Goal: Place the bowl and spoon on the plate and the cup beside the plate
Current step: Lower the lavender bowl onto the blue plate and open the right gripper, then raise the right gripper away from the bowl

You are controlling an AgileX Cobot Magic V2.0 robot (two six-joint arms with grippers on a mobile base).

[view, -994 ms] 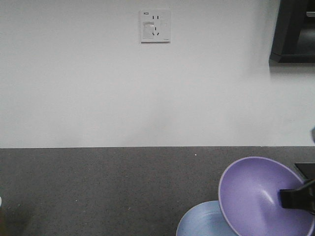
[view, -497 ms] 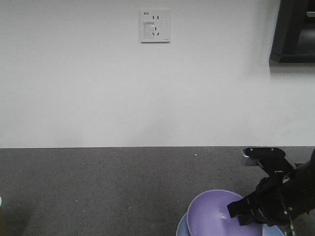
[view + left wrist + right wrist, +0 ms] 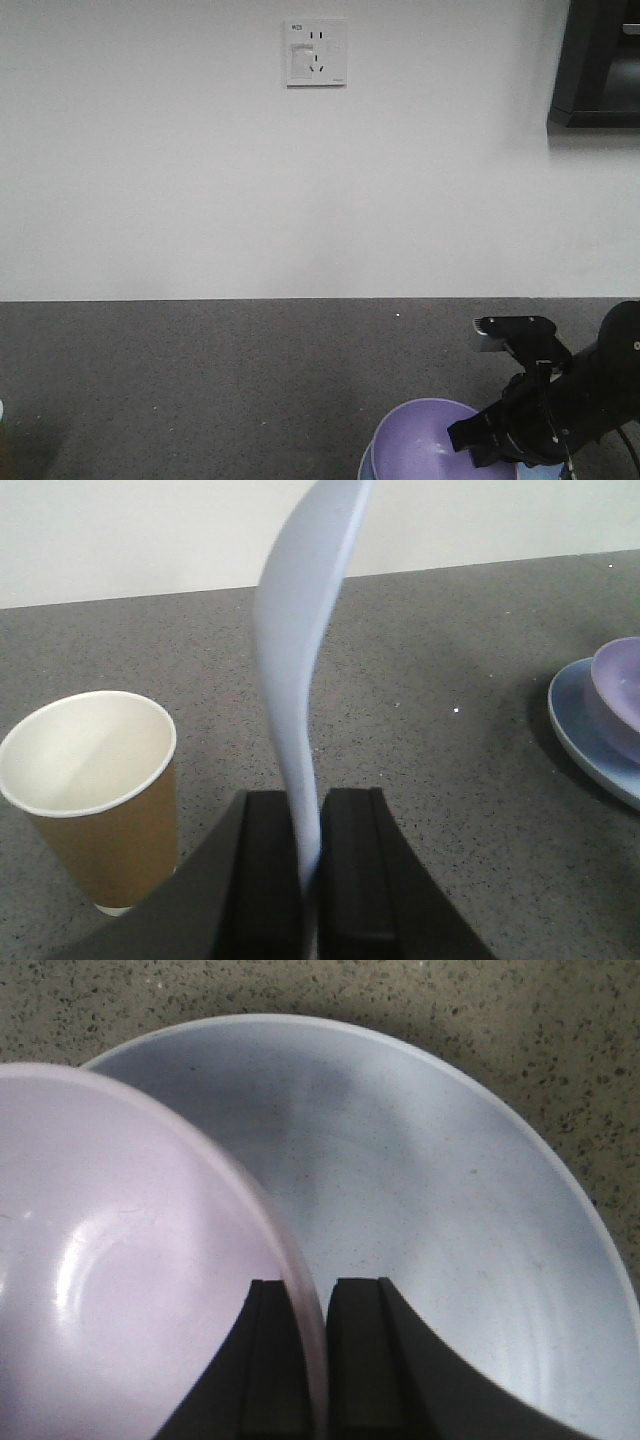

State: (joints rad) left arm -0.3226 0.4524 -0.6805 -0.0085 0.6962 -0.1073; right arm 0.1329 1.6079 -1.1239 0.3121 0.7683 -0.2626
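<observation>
Two pairs of my jaws are occupied. Nearest, in the right wrist view, my right gripper (image 3: 313, 1295) is pinched narrow on the rim of the purple bowl (image 3: 120, 1260). It fills the left half of the frame and overlaps the left side of the blue plate (image 3: 440, 1210) beneath it.

In the left wrist view, my left gripper (image 3: 310, 810) is clamped on the handle of the pale spoon (image 3: 300, 630), scoop rising through the top edge of the frame. The paper cup (image 3: 95, 780) stands upright at lower left on the grey counter (image 3: 430, 680), well apart from the plate at the right edge.

From the front camera the change is plain. A second ago the bowl hung high at lower right, tipped on edge with its inside facing the lens. Half a second ago it had dropped over the plate, still tipped. Now only its top shows at the bottom edge, with my right arm (image 3: 580, 390) low over it. Farther back, the white wall (image 3: 150, 180) and its socket (image 3: 316, 52) are unchanged.

I judge the bowl is down, or all but down, on the plate and off-centre. Whether it rests there I cannot tell. Letting go comes next, then the spoon, then the cup.
</observation>
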